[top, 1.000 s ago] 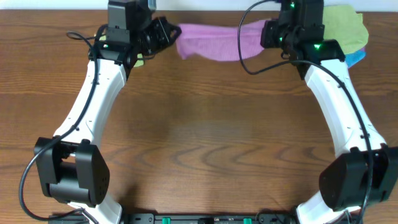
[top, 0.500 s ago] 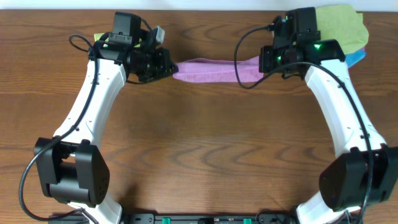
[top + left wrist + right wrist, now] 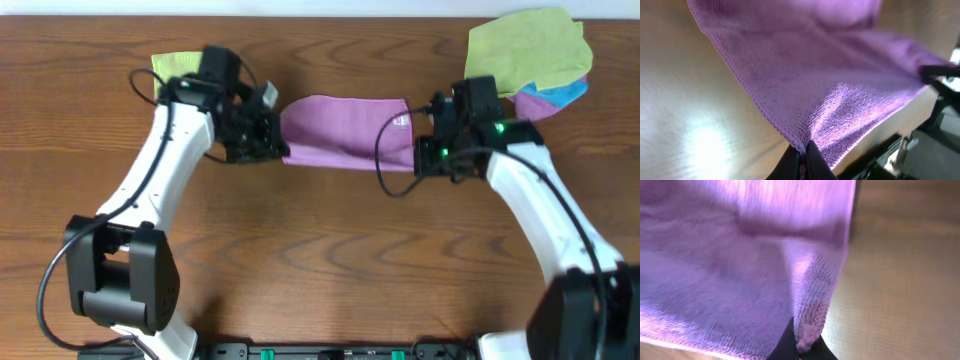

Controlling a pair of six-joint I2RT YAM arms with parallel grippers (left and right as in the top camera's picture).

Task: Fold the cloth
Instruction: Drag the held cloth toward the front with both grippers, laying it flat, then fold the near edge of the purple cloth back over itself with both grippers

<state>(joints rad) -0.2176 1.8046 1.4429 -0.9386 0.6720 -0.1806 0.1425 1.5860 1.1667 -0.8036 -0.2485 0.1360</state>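
1. Wood table: both arms reach toward its back half.
2. L arm and R arm: white links, angled inward twd the centre.
3. The cloth: light purple terry, stretched as a wide band betw the two grippers, back-centre of table. Wrist views show it spreading away from each pinch point. Cannot tell whether its far edge rests on the wood.
4. Lime-green cloth: crumpled, back-R corner, well apart from the purple band.
5. Second lime-green cloth: back-L, partly hidden behind L arm.
6. Blue cloth and a purple corner: peek out under the R green one.
7. L gripper: jaws pinched narrow on the cloth's L corner.
8. R gripper: jaws closed tight on a bunched R edge.
9. White tag: on the cloth, near the R gripper.
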